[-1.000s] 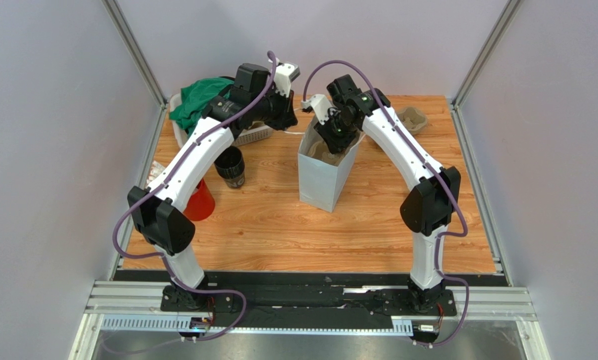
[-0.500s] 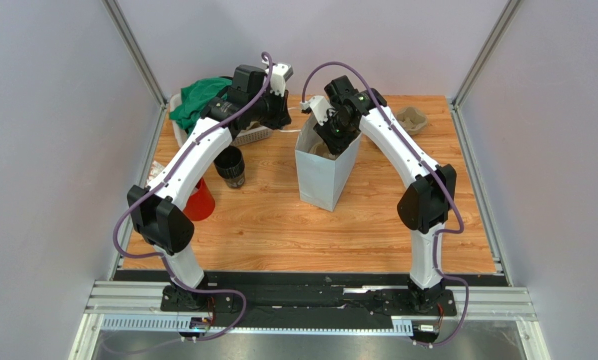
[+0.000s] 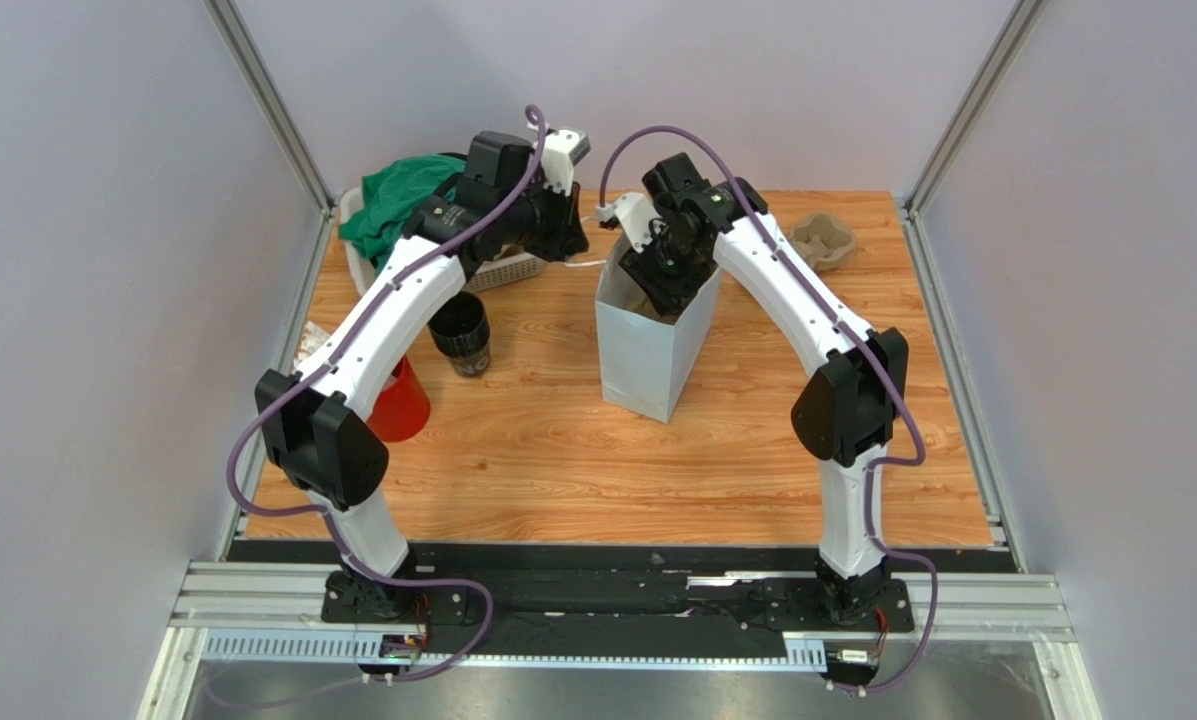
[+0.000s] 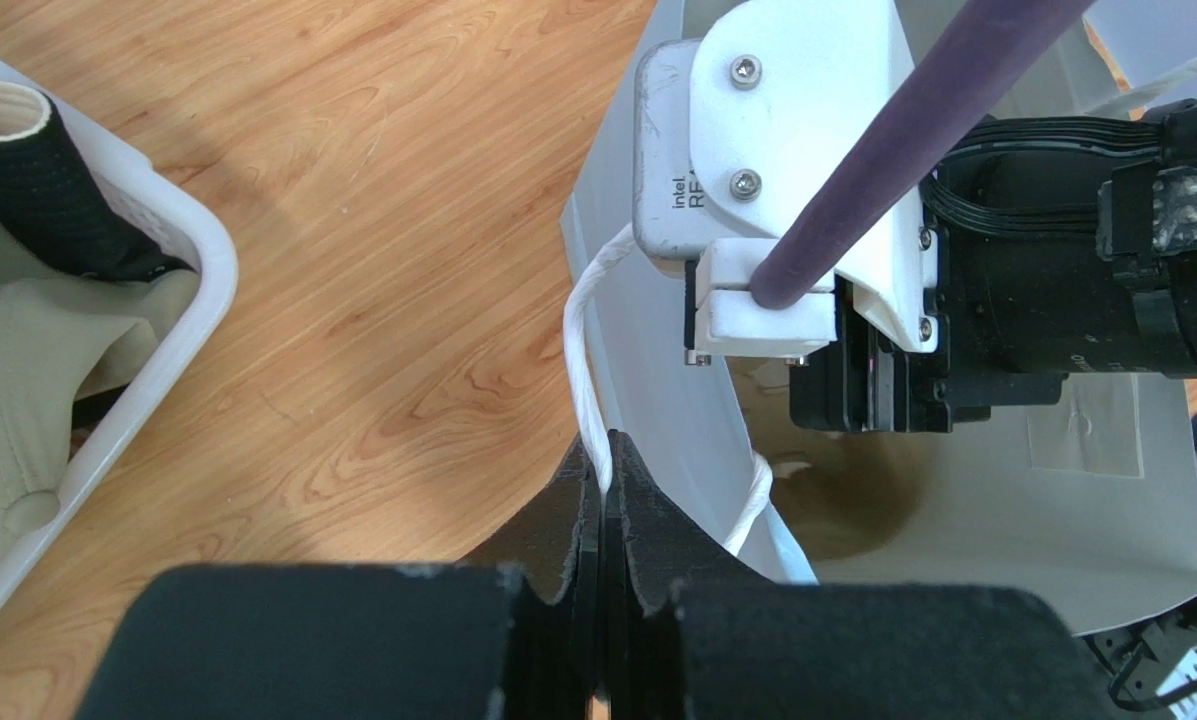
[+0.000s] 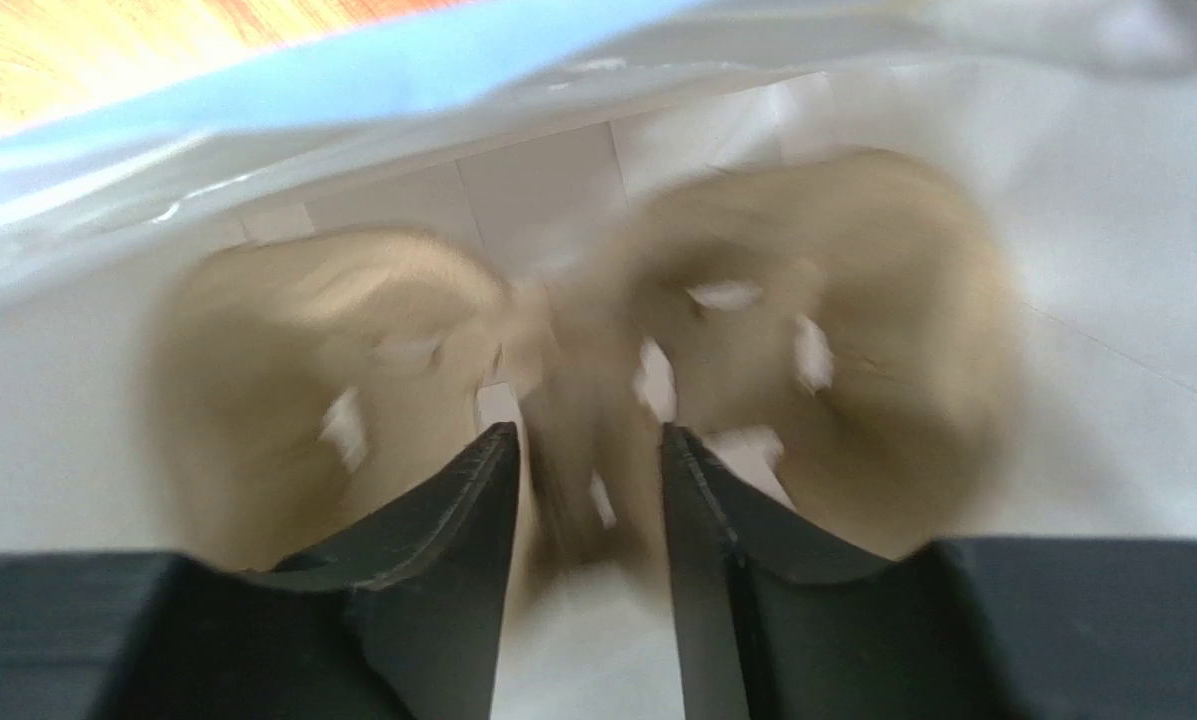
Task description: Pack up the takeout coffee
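Observation:
The takeout coffee [image 3: 463, 335], a small black cup, stands upright on the table left of the white paper bag [image 3: 642, 357], partly behind my left arm. My left gripper [image 3: 579, 252] is shut on the bag's white string handle [image 4: 580, 323] at the bag's left rim and holds it up. My right gripper [image 3: 654, 285] reaches down into the bag's mouth. In the right wrist view its fingers [image 5: 477, 518] stand apart on either side of the middle ridge of a brown pulp cup carrier [image 5: 860, 330] dropping into the bag, blurred by motion.
A red cup [image 3: 403, 402] stands near the left edge behind my left arm. A white basket [image 3: 517, 272] with a green cloth [image 3: 397, 200] sits at the back left. Another pulp carrier [image 3: 825, 236] lies at the back right.
My right gripper has hardly moved in the bag's mouth. The bag's top is about where it was. My left gripper moved slightly left.

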`<state>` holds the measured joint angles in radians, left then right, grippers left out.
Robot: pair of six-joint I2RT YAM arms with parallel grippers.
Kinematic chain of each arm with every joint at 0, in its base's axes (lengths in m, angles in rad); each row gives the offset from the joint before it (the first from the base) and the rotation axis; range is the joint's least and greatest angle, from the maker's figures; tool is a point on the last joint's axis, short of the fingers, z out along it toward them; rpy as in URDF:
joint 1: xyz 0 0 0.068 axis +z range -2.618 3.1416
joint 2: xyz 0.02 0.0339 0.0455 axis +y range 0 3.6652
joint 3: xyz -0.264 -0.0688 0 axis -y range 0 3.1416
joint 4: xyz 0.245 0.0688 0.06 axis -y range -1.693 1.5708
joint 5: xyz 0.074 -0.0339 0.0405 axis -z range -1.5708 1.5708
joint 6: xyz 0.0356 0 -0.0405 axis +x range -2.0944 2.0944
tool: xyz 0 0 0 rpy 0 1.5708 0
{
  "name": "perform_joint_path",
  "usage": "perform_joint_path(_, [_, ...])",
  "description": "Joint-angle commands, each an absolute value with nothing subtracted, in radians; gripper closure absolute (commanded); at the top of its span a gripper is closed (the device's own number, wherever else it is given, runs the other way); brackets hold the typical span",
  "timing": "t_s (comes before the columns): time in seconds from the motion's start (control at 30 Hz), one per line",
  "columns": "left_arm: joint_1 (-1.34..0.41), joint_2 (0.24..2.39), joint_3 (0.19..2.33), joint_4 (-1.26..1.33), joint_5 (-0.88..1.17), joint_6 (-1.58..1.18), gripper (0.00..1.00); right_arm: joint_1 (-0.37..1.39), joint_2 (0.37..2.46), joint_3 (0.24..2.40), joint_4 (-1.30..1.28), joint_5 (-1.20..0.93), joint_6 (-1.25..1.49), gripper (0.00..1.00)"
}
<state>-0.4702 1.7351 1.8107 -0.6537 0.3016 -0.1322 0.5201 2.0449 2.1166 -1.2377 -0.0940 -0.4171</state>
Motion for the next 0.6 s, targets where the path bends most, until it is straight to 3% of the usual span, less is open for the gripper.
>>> perform_joint_path(0.0, [-0.469, 1.697, 1.816, -0.626, 0.336, -0.146, 1.00, 0.528, 2.023, 2.169, -1.247, -0.074, -0.422, 0.54])
perform_joint_path(0.17, [-0.469, 1.703, 1.815, -0.627, 0.336, -0.141, 1.00, 0.529, 2.017, 2.172, -1.247, -0.071, -0.428, 0.45])
perform_joint_path(0.57, [-0.469, 1.704, 1.822, -0.629, 0.357, -0.135, 1.00, 0.529, 1.911, 2.281, -1.209, -0.117, -0.459, 0.36])
